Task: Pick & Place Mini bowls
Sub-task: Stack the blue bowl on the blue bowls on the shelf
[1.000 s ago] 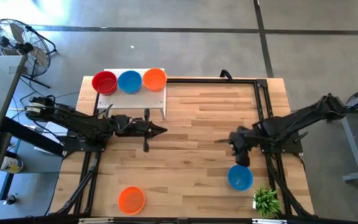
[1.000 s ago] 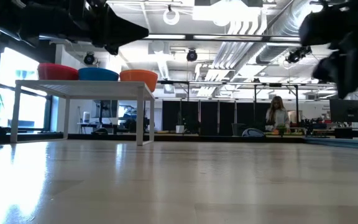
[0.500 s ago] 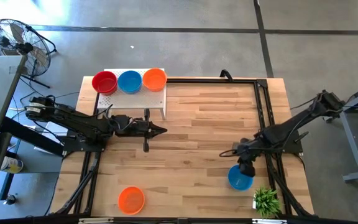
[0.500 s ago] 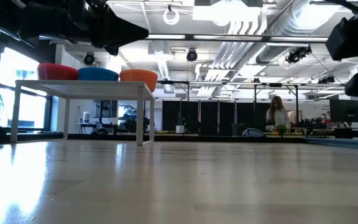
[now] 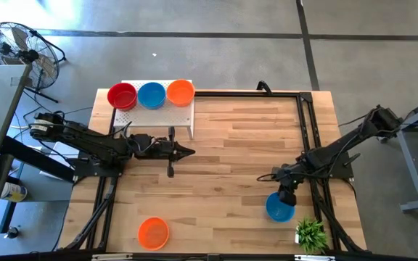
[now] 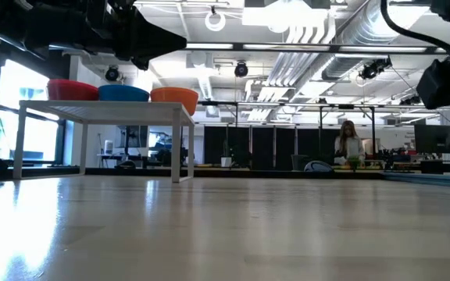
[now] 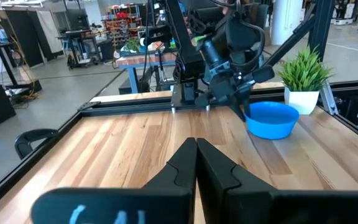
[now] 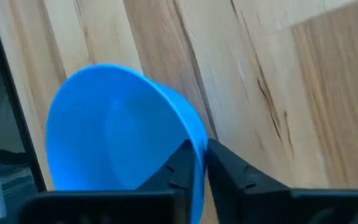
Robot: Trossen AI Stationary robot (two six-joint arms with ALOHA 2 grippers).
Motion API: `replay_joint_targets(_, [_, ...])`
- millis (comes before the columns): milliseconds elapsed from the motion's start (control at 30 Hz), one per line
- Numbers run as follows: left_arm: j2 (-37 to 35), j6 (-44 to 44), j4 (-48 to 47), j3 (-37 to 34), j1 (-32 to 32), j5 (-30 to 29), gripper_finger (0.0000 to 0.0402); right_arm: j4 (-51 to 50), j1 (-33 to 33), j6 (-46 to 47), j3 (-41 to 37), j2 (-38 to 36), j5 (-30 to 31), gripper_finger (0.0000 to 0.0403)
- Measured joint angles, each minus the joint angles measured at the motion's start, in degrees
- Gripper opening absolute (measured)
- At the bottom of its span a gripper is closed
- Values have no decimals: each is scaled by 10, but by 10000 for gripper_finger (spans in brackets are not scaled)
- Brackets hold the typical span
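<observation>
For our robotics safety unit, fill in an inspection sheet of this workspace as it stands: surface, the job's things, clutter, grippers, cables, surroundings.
Surface: wooden table, black frame rails along its edges.
Job's things: red bowl, blue bowl and orange bowl in a row on the white stand; second orange bowl on the table near the front; second blue bowl at front right.
Clutter: small potted plant at the front right corner.
Grippers: left gripper shut, empty, hanging beside the stand; right gripper closed on the second blue bowl's rim.
Cables: black cable at the far edge.
Surroundings: floor fan; a person at distant benches.
</observation>
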Motion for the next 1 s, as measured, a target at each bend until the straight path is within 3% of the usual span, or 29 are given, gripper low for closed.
replay_joint_targets(100, [0,0,0,0,0,0,1,24,-15,13,0,0,-12,6])
replay_joint_targets(267, [0,0,0,0,0,0,1,52,-52,58,6,0,-28,6])
replay_joint_targets(533, [0,0,2,0,0,-1,1,57,-143,34,79,21,79,3])
replay_joint_targets(767, [0,0,5,1,0,-4,1,82,-231,-88,176,198,128,6])
replay_joint_targets(1000, [0,0,6,1,0,-4,1,179,-283,-211,316,383,112,2])
